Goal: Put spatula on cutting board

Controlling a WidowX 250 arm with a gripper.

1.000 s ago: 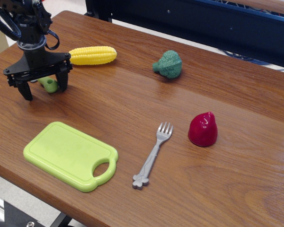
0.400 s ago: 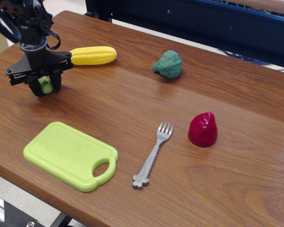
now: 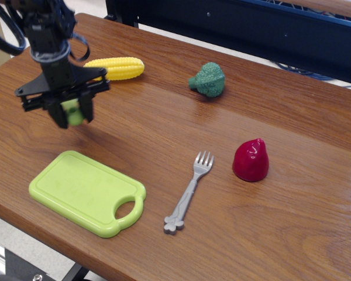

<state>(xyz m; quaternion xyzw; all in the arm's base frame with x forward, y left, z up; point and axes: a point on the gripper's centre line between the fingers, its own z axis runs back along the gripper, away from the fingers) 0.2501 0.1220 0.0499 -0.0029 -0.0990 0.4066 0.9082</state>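
End effector (image 3: 72, 113) lifted off desk (image 3: 164, 126) since earlier frame, shifted toward cutting board (image 3: 85, 191) at front-left edge; fingers clamped on spatula (image 3: 74, 113) handle, held mid-air.

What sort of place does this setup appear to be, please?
Probably a robot lab tabletop staged as a play kitchen: a black gripper works over a wooden table holding a lime-green plastic cutting board, yellow toy corn and grey plastic fork.

A robot test bench in a lab: toy corn (image 3: 114, 68) and broccoli (image 3: 208, 79) on a wooden table (image 3: 292, 193).
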